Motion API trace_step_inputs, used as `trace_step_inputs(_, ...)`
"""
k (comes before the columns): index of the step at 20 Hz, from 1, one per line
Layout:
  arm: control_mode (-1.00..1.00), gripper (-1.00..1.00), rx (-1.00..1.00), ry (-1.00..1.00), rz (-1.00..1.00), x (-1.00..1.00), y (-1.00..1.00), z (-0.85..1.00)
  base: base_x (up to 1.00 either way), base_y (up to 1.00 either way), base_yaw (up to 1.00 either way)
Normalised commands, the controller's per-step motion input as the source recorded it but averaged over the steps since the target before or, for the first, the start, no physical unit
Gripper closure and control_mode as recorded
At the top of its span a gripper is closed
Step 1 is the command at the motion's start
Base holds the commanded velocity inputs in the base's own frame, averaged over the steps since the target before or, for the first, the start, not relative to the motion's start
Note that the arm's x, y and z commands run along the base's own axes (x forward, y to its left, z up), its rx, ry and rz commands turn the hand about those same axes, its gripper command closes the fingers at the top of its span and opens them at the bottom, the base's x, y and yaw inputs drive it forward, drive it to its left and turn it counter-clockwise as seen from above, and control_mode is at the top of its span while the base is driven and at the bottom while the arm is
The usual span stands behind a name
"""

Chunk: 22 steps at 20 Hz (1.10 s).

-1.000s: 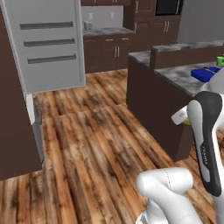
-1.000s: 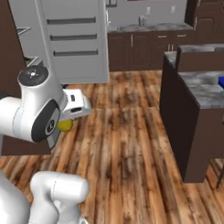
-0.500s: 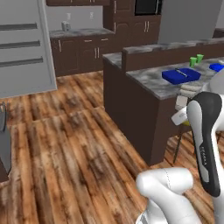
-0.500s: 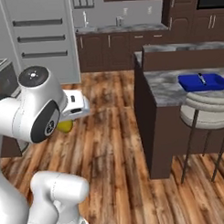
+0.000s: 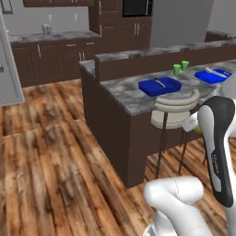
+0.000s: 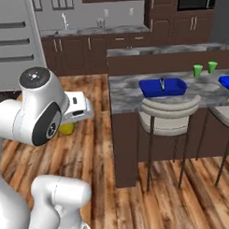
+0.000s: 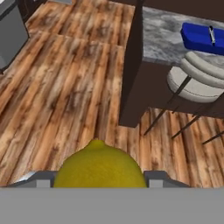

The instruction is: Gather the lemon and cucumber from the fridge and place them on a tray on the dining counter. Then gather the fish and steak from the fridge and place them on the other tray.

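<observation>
Dining counter point(image 5: 120, 94) stretches rightward, its far end cut off; two blue trays point(image 6: 162, 87) rest on it, the second only partly in frame. Lemon point(image 7: 99, 169) sits pinched in the gripper point(image 7: 99, 178), jaws closed on its sides, its bottom hidden.

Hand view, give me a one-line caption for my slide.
Gripper carrying the lemon over the wood floor, with a blue tray ahead on the dining counter.
</observation>
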Motion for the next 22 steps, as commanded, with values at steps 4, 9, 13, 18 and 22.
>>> trace_step_inputs(4,1.0,1.0,0.0,0.0,0.0,0.0,0.0,0.0,0.75,-0.96,-0.04)
trace_step_inputs(9,1.0,1.0,0.0,0.0,0.0,0.0,0.0,0.0,0.81,-0.95,-0.02)
trace_step_inputs(13,1.0,1.0,0.0,0.0,0.0,0.0,0.0,0.0,0.81,-0.95,0.0)
trace_step_inputs(18,1.0,1.0,0.0,0.0,0.0,0.0,0.0,0.0,0.76,-0.93,0.0)
trace_step_inputs(22,1.0,1.0,0.0,0.0,0.0,0.0,0.0,0.0,0.76,-0.92,0.0)
